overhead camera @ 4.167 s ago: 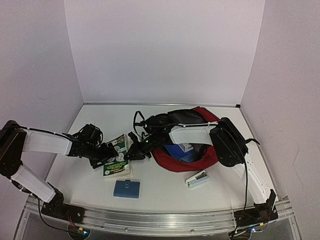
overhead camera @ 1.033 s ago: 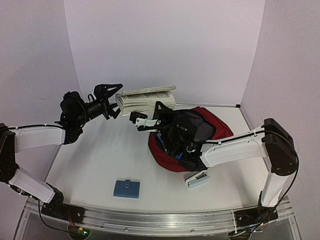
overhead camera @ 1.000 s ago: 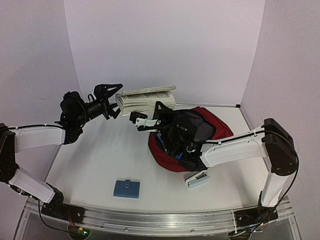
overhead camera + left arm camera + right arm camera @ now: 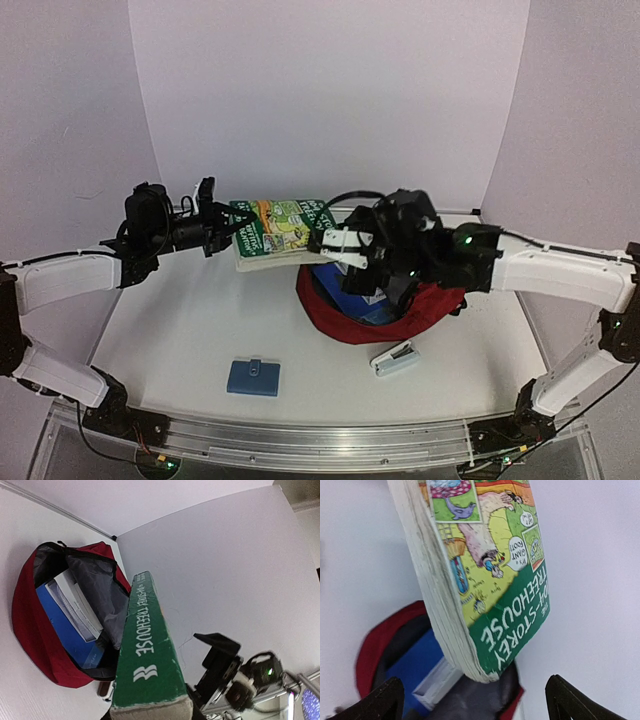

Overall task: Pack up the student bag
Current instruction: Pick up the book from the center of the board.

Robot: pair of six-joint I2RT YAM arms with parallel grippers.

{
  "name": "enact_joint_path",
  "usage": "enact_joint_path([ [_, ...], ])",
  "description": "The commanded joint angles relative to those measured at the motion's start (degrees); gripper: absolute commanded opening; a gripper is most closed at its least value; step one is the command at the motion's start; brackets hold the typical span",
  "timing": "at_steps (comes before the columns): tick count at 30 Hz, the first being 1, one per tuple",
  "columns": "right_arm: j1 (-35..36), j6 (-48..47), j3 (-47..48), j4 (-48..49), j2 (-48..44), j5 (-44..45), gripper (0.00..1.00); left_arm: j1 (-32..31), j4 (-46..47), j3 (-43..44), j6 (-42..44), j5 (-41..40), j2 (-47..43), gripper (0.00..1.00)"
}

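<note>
The student bag [image 4: 345, 328] lies open on the white table [image 4: 200, 330], right of centre, with a blue box [image 4: 65, 630] inside. Over its mouth hangs a green paperback [image 4: 285, 222] reading "STOREY TREEHOUSE". The left gripper [image 4: 222, 232] is clamped on its edge, and the right gripper [image 4: 474, 680] is spread wide. Pale lilac walls [image 4: 330, 100] stand behind.

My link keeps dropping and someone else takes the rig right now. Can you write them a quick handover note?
The left hand is shut on one end of the green book, holding it in the air by the bag's opening.
The right hand is open near the book's other end, not gripping it.
The student bag lies open on the table.
Done: a blue folder and a white box are inside.
Left: the book goes in, then the blue pouch and the stapler, both on the table.
</note>
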Motion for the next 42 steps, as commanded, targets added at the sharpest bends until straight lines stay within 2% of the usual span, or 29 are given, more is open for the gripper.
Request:
enact_joint_path([
  [1,-7.0,22.6,8.7,-30.0,-3.7,-36.9,0.98,0.2,0.2,5.4,9.1,5.7,-3.3,0.0],
  [5,-15.3,32.8,12.3,-30.3,-2.8,-53.9,0.98,0.2,1.6,5.8,10.4,11.0,-2.9,0.0],
  [10,-22.9,44.6,14.0,-27.3,1.2,-67.7,0.98,-0.1,5.0,5.7,10.2,14.2,-3.4,0.0],
  [20,-25.4,61.7,8.9,-12.0,5.3,-77.1,0.98,-1.8,12.1,3.8,8.5,14.6,-3.9,0.0],
  [23,-25.4,65.7,8.0,-7.3,6.2,-79.8,0.94,-2.0,12.8,3.6,8.6,14.0,-4.0,0.0],
  [26,-25.4,67.5,8.0,-5.3,6.9,-81.0,0.86,-2.1,14.3,3.3,8.2,13.8,-3.8,0.0],
  [30,-25.4,69.7,7.9,-2.4,7.5,-82.7,0.66,-2.5,17.3,2.9,6.9,13.4,-3.2,0.0],
  [33,-25.4,70.6,7.5,-0.5,7.1,-83.7,0.44,-2.7,17.4,3.0,6.8,12.7,-2.6,0.03],
  [36,-25.4,69.7,7.6,-0.6,6.0,-83.8,0.16,-3.1,16.3,3.8,6.9,12.8,-1.6,0.07],
  [38,-25.4,68.8,7.6,-0.9,4.8,-83.1,0.01,-3.3,12.8,5.1,8.2,13.5,-1.1,0.23],
  [42,-25.9,65.1,4.6,-2.8,1.0,-81.7,0.0,-3.3,-5.2,9.1,17.8,12.5,-3.0,0.64],
])
